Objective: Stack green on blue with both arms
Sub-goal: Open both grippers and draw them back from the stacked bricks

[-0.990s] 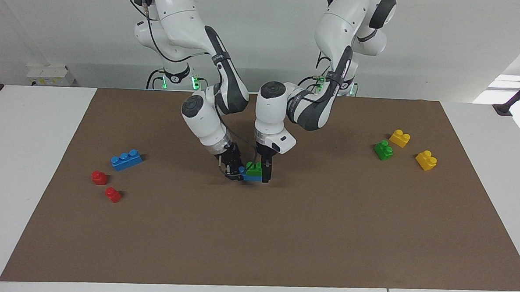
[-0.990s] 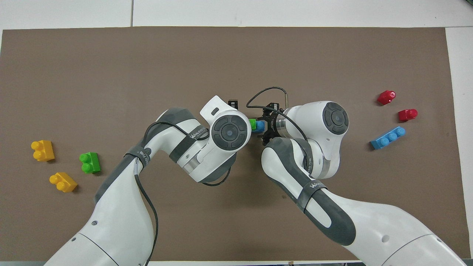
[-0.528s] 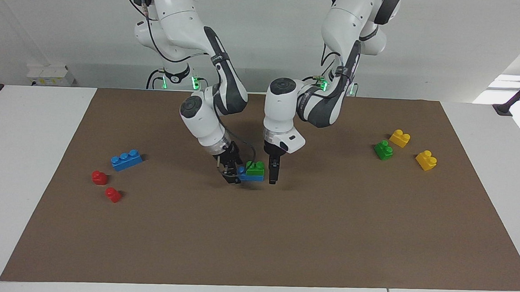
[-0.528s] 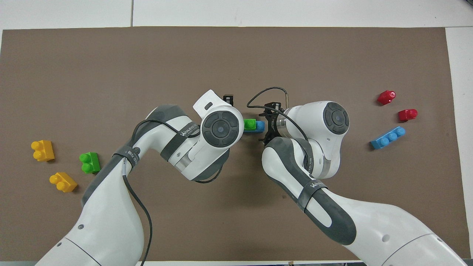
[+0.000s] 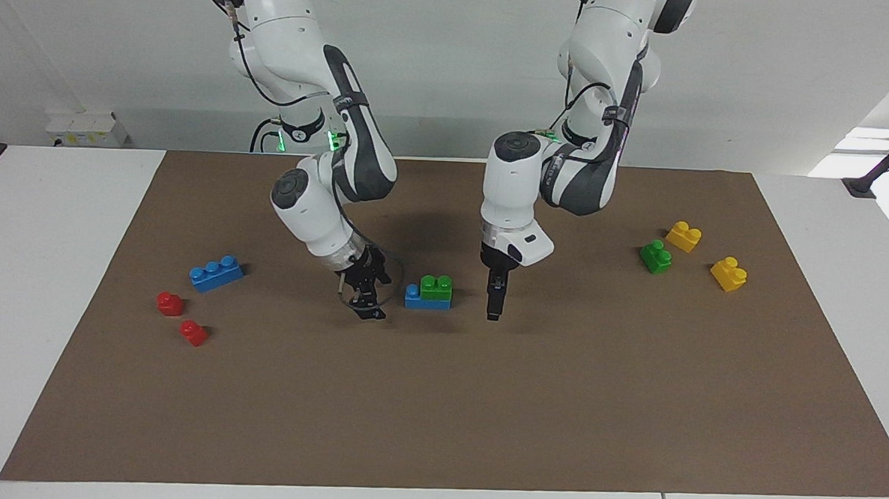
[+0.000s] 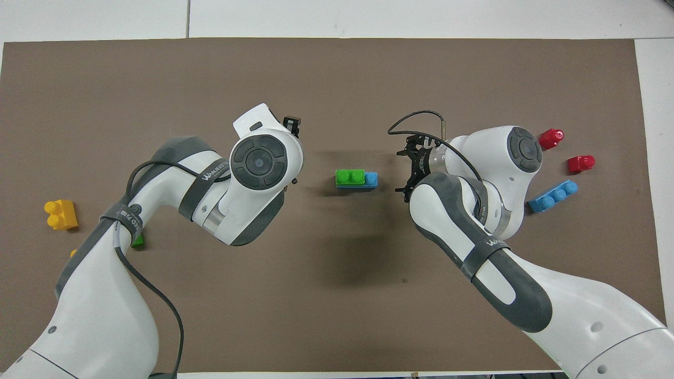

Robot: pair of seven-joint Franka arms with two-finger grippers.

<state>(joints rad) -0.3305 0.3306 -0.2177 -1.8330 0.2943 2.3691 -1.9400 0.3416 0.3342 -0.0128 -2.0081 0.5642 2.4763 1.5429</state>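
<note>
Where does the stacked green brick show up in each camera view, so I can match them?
Facing view: green brick at mat centre, on the blue brick, between the two arms.
Overhead view: green brick at mat centre, covering two of the blue brick's studs.
Shared landmark: the loose blue brick beside the red bricks.

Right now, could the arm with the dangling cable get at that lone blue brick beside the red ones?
Probably yes. The right gripper hangs open over bare mat, and nothing lies between it and the loose blue brick toward its own end of the table.
</note>
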